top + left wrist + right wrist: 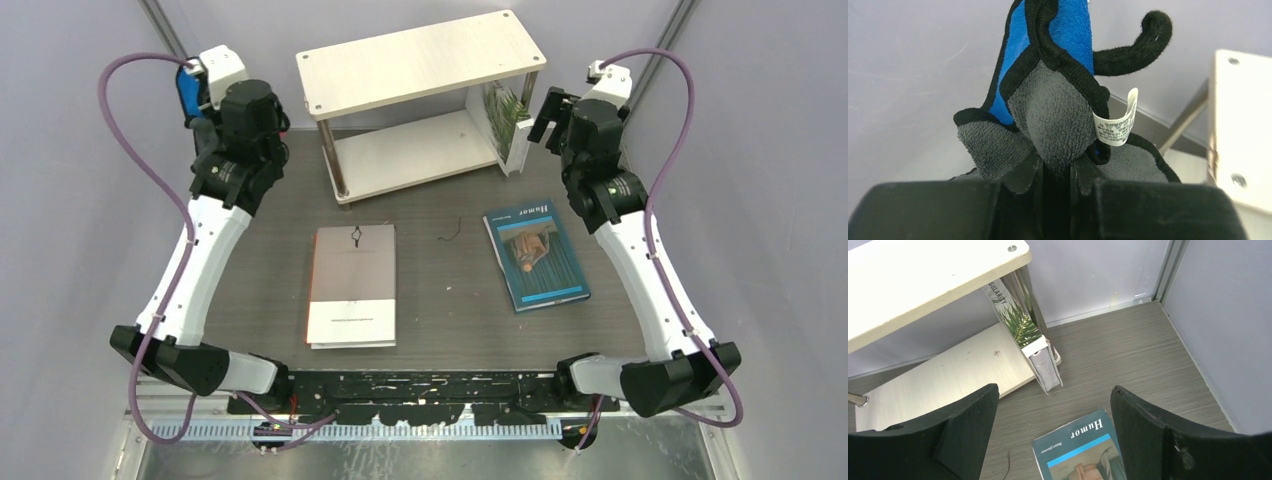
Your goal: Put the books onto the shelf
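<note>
The left claw [1055,175] is clenched on a cloth [1048,105], which is blue and grey with a black border. The cloth is pinched between the two jaws and stands up from them, and a small white label [1118,122] is seen on its edge. This claw is raised at the far left of the worktop [440,320], to the left of the shelf [420,60].

The right claw [1053,395] is released: its jaws stand wide apart and nothing is held or touched between them. It is placed just beside the right end of the shelf.

One shelf is seen, at the far side of the worktop, with two cream-white boards. Nothing is seen on the upper board [400,75].

Three books are counted. One white book with a palm-leaf cover [1020,322] is already on the lower board [410,150]. It stands upright on its edge at the right end, next to the metal post. Two books are not yet on the shelf and lie flat on the worktop. The teal book [537,255], with the word "Humor" on its cover, lies to the right, in front of the shelf's right end. The grey-brown and white book [352,285] lies to the left of it, well apart. Whether another book is hidden under this one cannot be told.
</note>
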`<move>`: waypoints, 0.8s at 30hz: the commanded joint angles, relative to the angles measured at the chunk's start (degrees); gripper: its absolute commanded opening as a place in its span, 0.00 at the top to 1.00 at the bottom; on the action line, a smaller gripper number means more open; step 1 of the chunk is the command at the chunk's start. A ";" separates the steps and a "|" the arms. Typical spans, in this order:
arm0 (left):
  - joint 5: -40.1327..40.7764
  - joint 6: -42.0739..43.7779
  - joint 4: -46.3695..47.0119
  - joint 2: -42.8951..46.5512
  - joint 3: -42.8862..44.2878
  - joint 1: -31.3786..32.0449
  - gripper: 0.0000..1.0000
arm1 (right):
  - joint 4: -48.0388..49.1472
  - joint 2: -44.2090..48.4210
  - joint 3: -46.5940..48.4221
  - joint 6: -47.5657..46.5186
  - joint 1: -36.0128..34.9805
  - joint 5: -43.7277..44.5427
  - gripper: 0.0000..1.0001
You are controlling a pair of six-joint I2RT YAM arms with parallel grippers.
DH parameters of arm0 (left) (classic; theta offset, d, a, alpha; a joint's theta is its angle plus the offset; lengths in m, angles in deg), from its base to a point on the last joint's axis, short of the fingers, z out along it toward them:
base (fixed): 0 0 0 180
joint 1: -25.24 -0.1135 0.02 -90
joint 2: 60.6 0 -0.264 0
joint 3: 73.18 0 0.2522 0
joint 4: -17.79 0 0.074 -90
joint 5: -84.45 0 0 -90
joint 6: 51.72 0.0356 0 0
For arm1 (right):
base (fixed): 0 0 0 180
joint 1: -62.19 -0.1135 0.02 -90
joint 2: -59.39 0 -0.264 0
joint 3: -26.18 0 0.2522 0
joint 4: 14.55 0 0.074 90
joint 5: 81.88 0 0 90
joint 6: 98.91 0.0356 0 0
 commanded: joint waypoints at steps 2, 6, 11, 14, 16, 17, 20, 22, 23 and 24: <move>-8.37 -12.18 -1.05 -3.15 0.06 -8.51 1.00 | 4.46 -3.51 3.22 0.41 -0.40 -0.41 0.13; -11.71 -16.77 -0.09 -7.61 -1.72 -12.37 1.00 | 4.36 -5.94 2.90 0.88 -0.40 2.74 0.13; -15.95 -23.30 1.77 -15.50 -2.10 -15.97 1.00 | 4.43 -7.75 1.15 0.46 -0.19 6.33 0.13; -18.32 -26.76 3.97 -20.90 0.08 -18.32 1.00 | 4.25 -8.27 -0.33 1.20 0.27 6.83 0.13; -18.93 -27.84 3.88 -25.35 4.08 -19.46 1.00 | 4.40 -7.99 -1.84 1.82 0.60 6.67 0.13; -19.05 -27.93 4.17 -27.26 5.86 -19.78 1.00 | 4.60 -7.64 -2.78 2.04 0.65 6.70 0.13; -19.92 -27.86 7.25 -32.09 9.66 -20.45 1.00 | 4.86 -6.46 -5.63 3.12 0.76 6.30 0.13; -20.28 -26.40 9.99 -35.46 12.55 -20.43 1.00 | 4.50 -5.95 -6.84 3.82 0.79 5.56 0.13; -20.29 -26.15 10.57 -37.05 14.40 -20.42 1.00 | 4.17 -5.75 -7.33 3.92 0.77 5.56 0.12; -20.12 -25.90 11.41 -38.33 15.70 -20.42 1.00 | 4.05 -5.51 -7.82 3.96 0.80 5.68 0.13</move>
